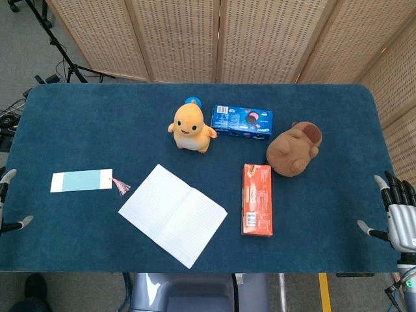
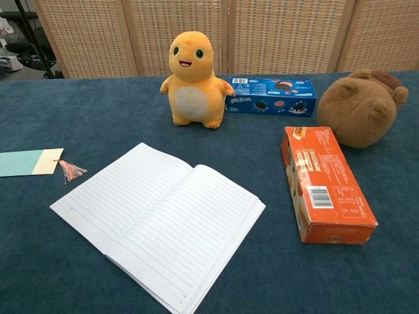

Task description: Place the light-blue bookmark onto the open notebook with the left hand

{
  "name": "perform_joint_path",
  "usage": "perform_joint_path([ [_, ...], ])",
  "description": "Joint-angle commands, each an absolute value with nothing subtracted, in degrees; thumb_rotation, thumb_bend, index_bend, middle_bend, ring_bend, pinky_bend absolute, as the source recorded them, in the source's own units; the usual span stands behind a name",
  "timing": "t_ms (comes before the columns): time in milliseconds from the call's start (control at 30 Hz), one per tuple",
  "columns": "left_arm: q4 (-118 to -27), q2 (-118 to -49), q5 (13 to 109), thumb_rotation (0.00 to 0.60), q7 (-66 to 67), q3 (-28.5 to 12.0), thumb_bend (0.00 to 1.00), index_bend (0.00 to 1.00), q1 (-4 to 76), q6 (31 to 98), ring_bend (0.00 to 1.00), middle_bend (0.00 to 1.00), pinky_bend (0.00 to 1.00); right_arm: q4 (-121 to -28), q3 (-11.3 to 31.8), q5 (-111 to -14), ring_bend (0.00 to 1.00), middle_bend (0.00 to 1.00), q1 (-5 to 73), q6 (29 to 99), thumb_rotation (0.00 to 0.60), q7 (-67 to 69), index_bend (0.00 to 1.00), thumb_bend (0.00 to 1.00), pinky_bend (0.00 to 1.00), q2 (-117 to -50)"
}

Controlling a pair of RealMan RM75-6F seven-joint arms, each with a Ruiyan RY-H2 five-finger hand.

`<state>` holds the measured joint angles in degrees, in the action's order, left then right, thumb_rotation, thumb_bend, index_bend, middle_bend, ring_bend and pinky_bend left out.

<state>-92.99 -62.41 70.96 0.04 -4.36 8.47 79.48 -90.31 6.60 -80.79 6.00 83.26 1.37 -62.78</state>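
The light-blue bookmark (image 1: 82,180) lies flat on the blue table at the left, its pink tassel (image 1: 120,186) pointing toward the open notebook (image 1: 173,214). In the chest view the bookmark (image 2: 29,162) shows at the left edge and the notebook (image 2: 158,219) fills the middle front. My left hand (image 1: 6,201) is at the far left edge of the head view, its fingers over the table's edge, open and holding nothing. My right hand (image 1: 398,211) hangs at the far right edge, fingers spread, empty. Neither hand shows in the chest view.
An orange plush toy (image 1: 190,128) and a blue cookie box (image 1: 242,121) stand behind the notebook. A brown plush (image 1: 294,149) and an orange snack box (image 1: 257,199) lie to the notebook's right. Wicker screens stand behind the table (image 1: 78,123).
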Motion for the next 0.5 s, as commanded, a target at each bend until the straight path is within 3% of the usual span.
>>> perform_joint_path([
  [33, -93.12, -62.26, 71.19, 0.600, -0.27, -4.51, 0.09, 0.00, 8.19, 79.70, 0.00, 0.00, 0.00, -90.34, 6.63, -80.62, 0.00, 0.00, 6.02, 83.10, 0.600, 1.26, 0.00, 0.00, 0.00, -62.72],
  [333, -92.45, -62.26, 71.19, 0.600, -1.33, -4.96, 0.09, 0.00, 8.33, 78.34, 0.00, 0.00, 0.00, -90.77, 6.58, -80.87, 0.00, 0.00, 5.89, 83.33, 0.600, 0.80, 0.00, 0.00, 0.00, -62.74],
  [500, -91.97, -61.86, 70.86, 0.600, -3.15, -4.58, 0.09, 0.00, 9.65, 73.78, 0.00, 0.00, 0.00, -91.06, 6.51, -81.09, 0.00, 0.00, 5.83, 83.34, 0.600, 1.14, 0.00, 0.00, 0.00, -62.60],
])
